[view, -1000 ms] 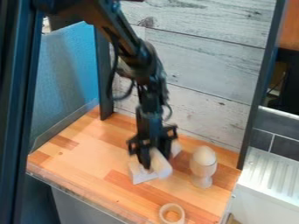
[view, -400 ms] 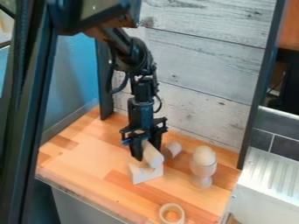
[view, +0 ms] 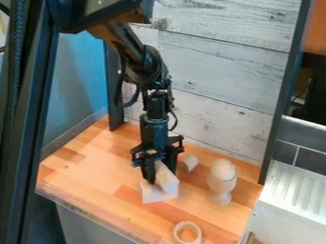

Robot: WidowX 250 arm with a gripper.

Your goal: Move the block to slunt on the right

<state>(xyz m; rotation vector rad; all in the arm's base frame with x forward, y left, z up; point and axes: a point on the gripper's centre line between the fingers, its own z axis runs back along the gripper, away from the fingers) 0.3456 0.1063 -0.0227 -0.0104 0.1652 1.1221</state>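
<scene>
The gripper (view: 161,172) hangs over the middle of the wooden worktop, pointing down, shut on a pale elongated block (view: 167,180). That block slopes toward the camera, its near end lying over a white notched block (view: 151,194). Whether the two blocks touch cannot be told. Part of the notched block is hidden behind the held one and the fingertips.
Right of the gripper, a short wooden cylinder (view: 189,163) lies near the back wall. Farther right an egg-topped wooden cup (view: 221,183) stands upright. A pale ring (view: 179,230) lies at the front edge. Dark posts frame both sides.
The gripper has shifted left and slightly back with the elongated block, uncovering the short cylinder. Since the middle frame, the held block's near end has come lower and the notched block has turned slightly.
</scene>
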